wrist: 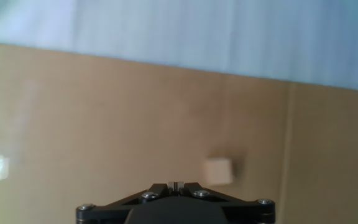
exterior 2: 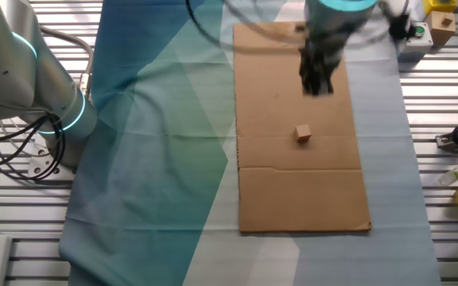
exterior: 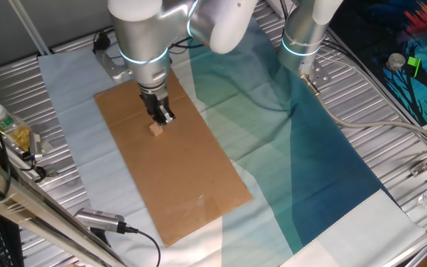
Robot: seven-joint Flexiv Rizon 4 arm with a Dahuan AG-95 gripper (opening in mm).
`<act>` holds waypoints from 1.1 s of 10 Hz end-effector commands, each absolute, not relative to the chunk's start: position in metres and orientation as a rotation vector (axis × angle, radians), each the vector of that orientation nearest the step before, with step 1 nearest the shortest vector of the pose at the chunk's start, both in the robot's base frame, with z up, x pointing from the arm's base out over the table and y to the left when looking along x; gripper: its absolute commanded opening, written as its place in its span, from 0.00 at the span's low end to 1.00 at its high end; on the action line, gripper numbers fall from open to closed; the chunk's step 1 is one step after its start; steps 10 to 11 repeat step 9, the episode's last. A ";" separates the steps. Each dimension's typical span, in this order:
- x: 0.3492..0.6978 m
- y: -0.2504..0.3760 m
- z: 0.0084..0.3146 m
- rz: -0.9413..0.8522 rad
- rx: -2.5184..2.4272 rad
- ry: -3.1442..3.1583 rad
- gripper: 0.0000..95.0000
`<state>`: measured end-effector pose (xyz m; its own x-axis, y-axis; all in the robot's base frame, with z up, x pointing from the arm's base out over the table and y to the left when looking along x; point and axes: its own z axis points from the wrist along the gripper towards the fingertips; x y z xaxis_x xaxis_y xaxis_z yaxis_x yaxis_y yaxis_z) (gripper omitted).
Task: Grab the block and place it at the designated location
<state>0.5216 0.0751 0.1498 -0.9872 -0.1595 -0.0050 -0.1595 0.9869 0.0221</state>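
Note:
The block is a small pale tan wooden cube lying on the brown cardboard sheet. It also shows in the other fixed view and in the hand view. My gripper hangs well above the cardboard, a short way behind the block, apart from it. In the other fixed view the gripper is blurred. In the hand view the fingertips are pressed together with nothing between them, and the block lies to their right. I cannot make out the black dot mark in any view.
A blue-green cloth covers the table beside the cardboard. A second arm's base stands at the cloth's edge, with cables by it. A plastic bottle and a handheld tool lie near the cardboard's other side.

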 end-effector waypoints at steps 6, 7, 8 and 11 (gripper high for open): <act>0.511 0.091 0.171 0.059 -0.296 3.110 0.00; 0.511 0.091 0.171 0.061 -0.303 3.113 0.00; 0.511 0.091 0.172 0.064 -0.303 3.112 0.00; 0.511 0.091 0.172 0.082 -0.301 3.107 0.00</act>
